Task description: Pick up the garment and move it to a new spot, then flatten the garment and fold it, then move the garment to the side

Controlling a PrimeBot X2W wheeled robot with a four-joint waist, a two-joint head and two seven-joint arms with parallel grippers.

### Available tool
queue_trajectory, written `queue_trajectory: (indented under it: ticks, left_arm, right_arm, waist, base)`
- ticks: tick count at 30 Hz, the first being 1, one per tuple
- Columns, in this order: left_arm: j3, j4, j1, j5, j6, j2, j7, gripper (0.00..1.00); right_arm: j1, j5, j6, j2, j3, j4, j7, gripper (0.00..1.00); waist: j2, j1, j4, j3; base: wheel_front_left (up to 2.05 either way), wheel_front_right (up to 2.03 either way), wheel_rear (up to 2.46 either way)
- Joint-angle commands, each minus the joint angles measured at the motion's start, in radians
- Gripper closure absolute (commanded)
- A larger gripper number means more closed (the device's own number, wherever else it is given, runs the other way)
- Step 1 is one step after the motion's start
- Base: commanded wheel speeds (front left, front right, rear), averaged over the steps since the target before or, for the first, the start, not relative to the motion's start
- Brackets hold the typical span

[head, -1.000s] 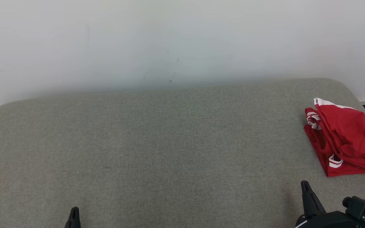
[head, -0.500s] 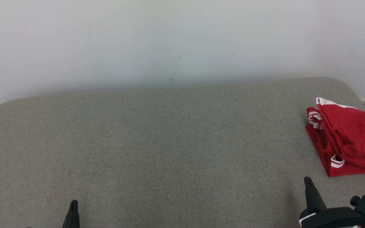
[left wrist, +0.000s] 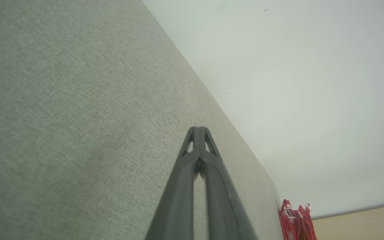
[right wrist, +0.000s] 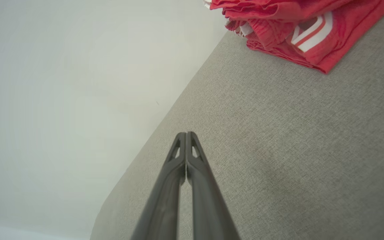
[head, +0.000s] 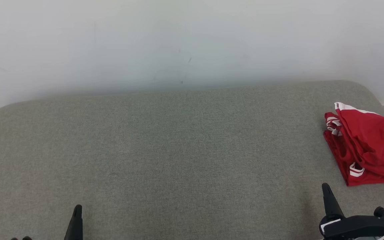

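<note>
Jaws pressed together, tip to tip, on the left gripper [head: 77, 207] and the right gripper [head: 325, 185] alike, pinching nothing. Places the red sports garment with white trim [head: 365, 143], folded into a compact, slightly rumpled stack, at the far right end of the grey-green woven upholstered cushion [head: 178, 150], close to its rounded back corner and running past the head view's right edge. Reads as already folded and set aside, hence no cloth between the fingers and no call for spread jaws. Puts the stack off to the side rather than on the broad middle of the cushion, presumably the working ground for flattening and folding. Sets the right gripper near the garment's front corner yet apart from it, low at the near edge, and the left gripper well apart, low on the opposite side. Backs the cushion against a plain pale wall [head: 178, 40]. Suggests a task at or near its end, with both arms clear of the stack so as not to disturb the folds.
</note>
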Motion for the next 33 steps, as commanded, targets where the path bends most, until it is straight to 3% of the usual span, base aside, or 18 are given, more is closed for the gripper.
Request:
queue_trajectory:
  ticks: [1,33]
  left_arm:
    - [0.005,-0.01,-0.028,-0.029,-0.005,0.006,0.007,1.0]
    - [0.019,-0.006,-0.072,-0.338,-0.019,0.008,0.088,1.0]
  right_arm:
    - [-0.023,0.03,-0.001,0.002,-0.008,-0.017,0.007,1.0]
    - [-0.027,0.323,-0.002,0.027,-0.053,-0.063,0.084,1.0]
  waist:
    - [-0.0001,0.0,0.001,0.001]
    - [-0.0001,-0.0001,0.012,0.015]
  base:
    - [0.0,0.0,0.0]
    - [0.0,0.0,0.0]
